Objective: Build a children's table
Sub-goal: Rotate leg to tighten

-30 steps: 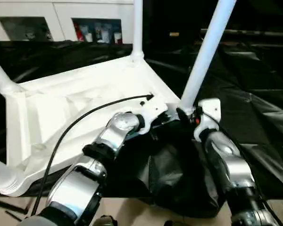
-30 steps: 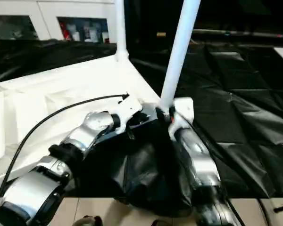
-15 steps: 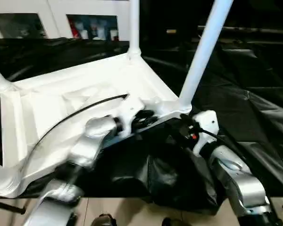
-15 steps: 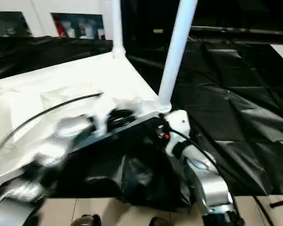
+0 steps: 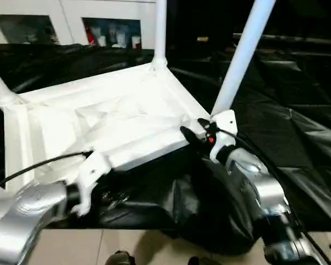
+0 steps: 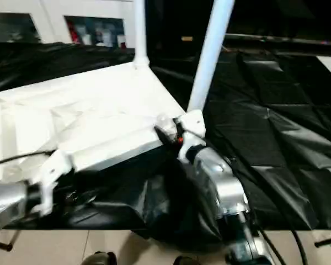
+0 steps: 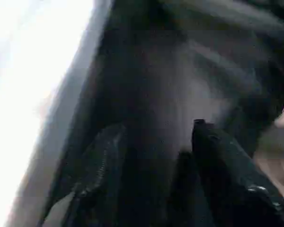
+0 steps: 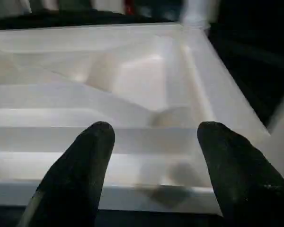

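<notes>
I see the tabletop upside down on black sheeting, legs standing up from its corners. My right claw, fingers apart, hovers at its near edge beside one leg. My left claw, fingers apart, hangs below that edge.

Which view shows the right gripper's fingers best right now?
The right wrist view: both fingers stand wide apart, nothing between them, over the tabletop. In the eye views the right gripper is small, its black tips at the tabletop's near edge.
</notes>
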{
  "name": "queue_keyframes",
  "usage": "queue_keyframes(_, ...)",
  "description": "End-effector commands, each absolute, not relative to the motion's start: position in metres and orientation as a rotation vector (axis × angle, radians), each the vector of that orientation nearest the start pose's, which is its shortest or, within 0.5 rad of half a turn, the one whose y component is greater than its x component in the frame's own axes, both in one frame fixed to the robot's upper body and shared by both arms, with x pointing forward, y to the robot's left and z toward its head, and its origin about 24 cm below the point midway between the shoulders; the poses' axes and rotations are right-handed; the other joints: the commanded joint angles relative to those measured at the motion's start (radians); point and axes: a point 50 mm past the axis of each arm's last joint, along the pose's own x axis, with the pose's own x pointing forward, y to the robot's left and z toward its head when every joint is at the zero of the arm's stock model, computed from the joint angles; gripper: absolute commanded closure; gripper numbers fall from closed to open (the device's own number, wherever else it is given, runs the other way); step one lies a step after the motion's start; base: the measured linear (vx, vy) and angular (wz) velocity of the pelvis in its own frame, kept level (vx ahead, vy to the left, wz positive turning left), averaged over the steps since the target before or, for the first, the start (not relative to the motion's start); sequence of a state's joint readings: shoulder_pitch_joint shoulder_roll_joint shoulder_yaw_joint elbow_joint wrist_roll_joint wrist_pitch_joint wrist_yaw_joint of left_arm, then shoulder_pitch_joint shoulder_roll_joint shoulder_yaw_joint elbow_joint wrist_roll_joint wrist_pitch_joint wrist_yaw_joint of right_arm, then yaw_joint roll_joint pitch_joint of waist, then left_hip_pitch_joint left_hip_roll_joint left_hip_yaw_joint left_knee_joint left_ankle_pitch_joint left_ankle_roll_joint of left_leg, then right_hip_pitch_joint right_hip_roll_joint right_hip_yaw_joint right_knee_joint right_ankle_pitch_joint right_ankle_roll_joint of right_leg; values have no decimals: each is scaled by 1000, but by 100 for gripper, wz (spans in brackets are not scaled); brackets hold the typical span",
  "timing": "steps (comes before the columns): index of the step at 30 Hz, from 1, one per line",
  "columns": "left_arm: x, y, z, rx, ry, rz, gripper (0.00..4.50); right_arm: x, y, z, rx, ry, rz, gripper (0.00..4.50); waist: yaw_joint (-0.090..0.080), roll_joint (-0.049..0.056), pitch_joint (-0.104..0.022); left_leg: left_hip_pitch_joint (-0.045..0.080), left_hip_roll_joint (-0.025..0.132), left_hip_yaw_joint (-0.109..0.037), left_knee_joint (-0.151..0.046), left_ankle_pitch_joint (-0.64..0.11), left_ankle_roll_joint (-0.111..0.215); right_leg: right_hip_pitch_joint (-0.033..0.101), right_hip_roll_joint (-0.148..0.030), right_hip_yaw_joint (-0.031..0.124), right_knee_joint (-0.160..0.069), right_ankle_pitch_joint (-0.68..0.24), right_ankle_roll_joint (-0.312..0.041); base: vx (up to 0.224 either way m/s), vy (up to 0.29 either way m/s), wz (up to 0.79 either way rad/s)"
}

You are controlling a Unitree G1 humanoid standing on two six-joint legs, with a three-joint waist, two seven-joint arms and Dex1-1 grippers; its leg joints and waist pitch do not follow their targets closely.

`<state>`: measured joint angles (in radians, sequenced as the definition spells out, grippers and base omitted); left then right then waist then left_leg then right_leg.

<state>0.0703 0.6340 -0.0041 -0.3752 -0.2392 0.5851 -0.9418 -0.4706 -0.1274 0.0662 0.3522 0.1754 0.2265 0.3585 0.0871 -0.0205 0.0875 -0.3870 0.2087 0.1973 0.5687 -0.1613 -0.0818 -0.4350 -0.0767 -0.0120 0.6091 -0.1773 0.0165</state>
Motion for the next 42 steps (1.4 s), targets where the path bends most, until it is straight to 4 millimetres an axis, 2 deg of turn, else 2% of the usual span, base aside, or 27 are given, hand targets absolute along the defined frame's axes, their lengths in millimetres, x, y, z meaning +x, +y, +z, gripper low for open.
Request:
queue_keyframes(1, 205, 203, 81, 265, 494, -929, 151, 341, -127, 71, 12, 141, 423, 137, 0, 4, -60, 24, 7, -2, -65, -250, -11, 40, -24, 24, -65, -194, -140, 0, 0, 0)
queue_keyframes(3, 200, 206, 79, 272, 518, -901, 151, 349, -137, 71, 13, 149, 357, 137, -4, -1, -60, 19, 8, -5, -65, -252, -10, 43, -28, 22, -60, -194, -150, 0, 0, 0)
queue_keyframes(5, 196, 212, 77, 293, 536, -845, 121, 361, -156, 71, 37, 165, 220, 137, -3, 0, -57, 25, 8, -2, -64, -271, -16, 36, -26, 24, -65, -232, -146, 0, 0, 0)
queue_keyframes(7, 195, 213, 77, 297, 538, -822, 112, 367, -166, 72, 63, 166, 142, 137, 7, 2, -59, 37, 8, 3, -59, -274, -19, 27, -20, 24, -65, -209, -143, 0, 0, 0)
queue_keyframes(8, 194, 214, 77, 301, 538, -815, 112, 370, -171, 73, 78, 166, 107, 137, 7, 2, -59, 37, 8, 3, -59, -274, -19, 27, -20, 24, -65, -209, -143, 0, 0, 0)
queue_keyframes(9, 194, 214, 77, 301, 538, -815, 100, 370, -171, 73, 78, 166, 107, 137, 10, 2, -60, 33, 7, 2, -59, -261, -20, 31, -18, 23, -61, -182, -144, 0, 0, 0)
queue_keyframes(10, 193, 216, 77, 307, 538, -807, 89, 375, -181, 75, 102, 163, 36, 137, 16, 1, -62, 27, 6, 0, -58, -250, -20, 35, -20, 21, -56, -154, -143, 0, 0, 0)
queue_keyframes(12, 194, 218, 78, 316, 533, -799, 83, 378, -186, 78, 110, 160, 2, 137, 16, -2, -63, 26, 5, 0, -57, -245, -18, 36, -19, 20, -54, -143, -145, 0, 0, 0)
queue_keyframes(13, 194, 219, 78, 322, 527, -792, 77, 380, -192, 80, 110, 156, -26, 137, 15, -3, -62, 21, 4, -1, -57, -246, -16, 39, -20, 20, -52, -144, -147, 0, 0, 0)
queue_keyframes(17, 195, 221, 80, 332, 515, -777, 44, 384, -200, 84, 108, 148, -64, 137, 18, -5, -61, 22, 4, 0, -53, -258, -11, 36, -21, 20, -55, -165, -144, 0, 0, 0)
queue_keyframes(18, 193, 225, 82, 326, 493, -772, 36, 388, -214, 91, 102, 137, -116, 137, 19, -7, -62, 23, 5, 0, -52, -258, -10, 35, -23, 19, -55, -167, -147, 0, 0, 0)
queue_keyframes(19, 191, 226, 83, 321, 485, -779, 25, 389, -219, 93, 101, 133, -131, 137, 18, -7, -60, 19, 4, -1, -53, -261, -10, 37, -22, 18, -55, -176, -152, 0, 0, 0)
queue_keyframes(20, 191, 226, 83, 321, 485, -779, 13, 389, -219, 93, 101, 133, -131, 137, 21, -7, -60, 23, 5, 0, -51, -267, -9, 33, -23, 18, -56, -180, -153, 0, 0, 0)
queue_keyframes(22, 180, 226, 85, 291, 466, -832, 0, 390, -223, 97, 94, 123, -86, 137, 21, -8, -61, 17, 5, 0, -49, -254, 0, 36, -21, 18, -52, -158, -157, 0, 0, 0)
queue_keyframes(25, 167, 227, 88, 240, 463, -897, 0, 391, -216, 99, 74, 113, 35, 137, 17, -8, -61, 10, 5, -2, -47, -247, 15, 39, -18, 14, -48, -131, -160, 0, 0, 0)
queue_keyframes(27, 163, 231, 88, 224, 459, -892, 0, 390, -210, 98, 52, 108, 95, 137, 13, -7, -60, 12, 6, -2, -47, -267, 20, 37, -19, 15, -52, -149, -164, 0, 0, 0)
queue_keyframes(29, 161, 247, 91, 195, 418, -823, 0, 385, -198, 92, 20, 99, 229, 137, 4, -14, -60, 2, 5, -3, -49, -270, 30, 45, -24, 16, -55, -164, -163, 0, 0, 0)
queue_keyframes(30, 161, 247, 91, 195, 418, -823, 0, 385, -198, 92, 20, 99, 229, 137, 0, -13, -59, 1, 7, -5, -50, -265, 29, 45, -25, 17, -54, -161, -163, 0, 0, 0)
queue_keyframes(31, 164, 259, 97, 176, 344, -747, 0, 378, -192, 87, 20, 92, 306, 119, -2, -14, -62, 8, 7, -4, -48, -272, 35, 42, -22, 16, -57, -173, -166, 0, 0, 0)
queue_keyframes(32, 168, 264, 102, 164, 286, -695, 0, 372, -191, 83, 27, 87, 336, 102, -3, -17, -60, 8, 7, -2, -48, -275, 38, 41, -21, 18, -58, -175, -166, 0, 0, 0)
queue_keyframes(33, 169, 267, 105, 158, 254, -666, 0, 368, -191, 81, 31, 84, 352, 102, 2, -14, -59, 10, 9, -2, -50, -278, 37, 41, -20, 20, -61, -177, -163, 0, 0, 0)
queue_keyframes(34, 175, 271, 112, 140, 177, -602, 0, 357, -191, 76, 34, 76, 380, 102, 8, -6, -64, 15, 12, -4, -50, -261, 35, 42, -19, 20, -56, -143, -166, 0, 0, 0)
queue_keyframes(35, 176, 271, 113, 131, 163, -595, 0, 354, -191, 76, 33, 75, 387, 90, 8, -7, -64, 18, 13, -5, -51, -262, 35, 40, -15, 18, -54, -113, -177, 0, 0, 0)
queue_keyframes(36, 176, 272, 113, 120, 159, -595, 0, 352, -191, 74, 31, 77, 400, 74, 10, -4, -65, 15, 11, -6, -52, -267, 31, 43, -17, 16, -51, -123, -180, 0, 0, 0)
queue_keyframes(37, 176, 272, 113, 119, 160, -596, 0, 350, -191, 73, 28, 80, 407, 62, 7, -9, -64, 15, 11, -6, -54, -280, 31, 42, -17, 16, -54, -141, -179, 0, 0, 0)
queue_keyframes(41, 175, 275, 110, 102, 178, -594, 0, 329, -196, 65, 11, 118, 460, 30, 6, -4, -59, 18, 12, -7, -58, -334, 16, 37, -20, 20, -67, -237, -145, 0, 0, 0)
queue_keyframes(42, 175, 277, 110, 97, 177, -585, 0, 325, -197, 63, 6, 126, 466, 14, 6, -7, -58, 17, 12, -8, -59, -339, 12, 37, -20, 20, -67, -244, -137, 0, 0, 0)
